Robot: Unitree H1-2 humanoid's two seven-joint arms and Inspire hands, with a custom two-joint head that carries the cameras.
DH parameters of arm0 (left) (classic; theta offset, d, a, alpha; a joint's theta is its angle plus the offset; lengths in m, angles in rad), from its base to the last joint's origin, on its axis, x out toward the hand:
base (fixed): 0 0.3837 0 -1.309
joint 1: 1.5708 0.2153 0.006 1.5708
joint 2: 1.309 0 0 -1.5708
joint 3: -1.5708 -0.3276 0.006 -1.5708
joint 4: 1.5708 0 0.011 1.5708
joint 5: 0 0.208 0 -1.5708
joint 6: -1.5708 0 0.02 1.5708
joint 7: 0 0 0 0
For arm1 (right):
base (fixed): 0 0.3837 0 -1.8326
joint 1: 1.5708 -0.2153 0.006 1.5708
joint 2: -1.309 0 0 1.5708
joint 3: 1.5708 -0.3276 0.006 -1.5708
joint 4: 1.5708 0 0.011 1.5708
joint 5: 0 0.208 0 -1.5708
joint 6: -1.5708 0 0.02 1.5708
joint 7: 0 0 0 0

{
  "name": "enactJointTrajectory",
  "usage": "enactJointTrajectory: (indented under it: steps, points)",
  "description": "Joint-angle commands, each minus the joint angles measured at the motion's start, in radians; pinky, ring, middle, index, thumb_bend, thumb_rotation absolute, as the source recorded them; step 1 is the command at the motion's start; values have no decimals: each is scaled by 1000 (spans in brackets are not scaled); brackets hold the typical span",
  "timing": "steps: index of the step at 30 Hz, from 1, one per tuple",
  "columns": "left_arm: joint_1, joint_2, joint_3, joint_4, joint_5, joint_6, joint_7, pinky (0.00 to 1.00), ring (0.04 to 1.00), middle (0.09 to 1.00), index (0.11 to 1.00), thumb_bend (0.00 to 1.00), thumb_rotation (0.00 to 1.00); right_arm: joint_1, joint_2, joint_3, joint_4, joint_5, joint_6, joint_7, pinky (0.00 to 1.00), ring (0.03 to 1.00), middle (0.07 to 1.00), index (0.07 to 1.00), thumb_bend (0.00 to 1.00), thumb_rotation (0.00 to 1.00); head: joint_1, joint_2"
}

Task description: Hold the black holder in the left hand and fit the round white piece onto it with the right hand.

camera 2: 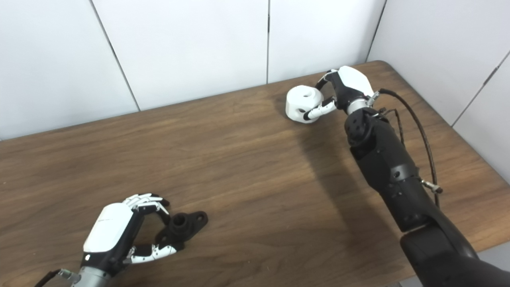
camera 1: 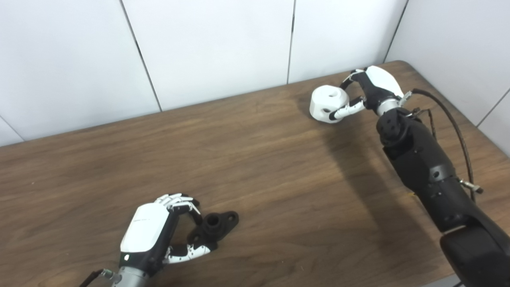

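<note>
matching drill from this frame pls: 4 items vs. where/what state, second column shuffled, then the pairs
Items
1. black holder
2. round white piece
3. left robot hand
4. right robot hand

States
A. fingers curled around the white part, far right of the table
B. near front edge, between the fingers of the hand with the white back
C. white, with round holes, near the back wall
D. at the front left, closing on the dark part

Pairs: 1-B, 2-C, 3-D, 4-A

White-shelled hands (camera 1: 145,235); black arms (camera 1: 422,167); trailing black cable (camera 1: 458,131).
</note>
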Motion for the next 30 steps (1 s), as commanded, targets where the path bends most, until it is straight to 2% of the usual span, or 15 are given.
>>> enactJointTrajectory:
  steps: [1, 19, 26, 30]
  points:
    - [4, 10, 6, -7, 10, 10, -6, 872, 817, 732, 484, 521, 46, -48, -19, 2, -14, -3, -14, -29, 1000, 1000, 922, 660, 897, 262, -2, 2]
    - [5, 6, 4, -8, 19, 17, -7, 868, 815, 729, 484, 522, 47, -61, -14, 17, -4, -5, -2, -36, 1000, 1000, 918, 671, 894, 257, -1, 0]
    - [6, 6, 1, -15, 29, 22, -12, 862, 810, 728, 484, 522, 47, -63, -11, 11, -1, 4, -16, -47, 1000, 1000, 911, 653, 893, 249, -4, 1]
    - [7, 7, 3, -8, 23, 16, -5, 864, 813, 728, 484, 522, 47, -61, -11, 10, 2, 12, -33, -68, 1000, 1000, 891, 607, 875, 227, -4, 1]
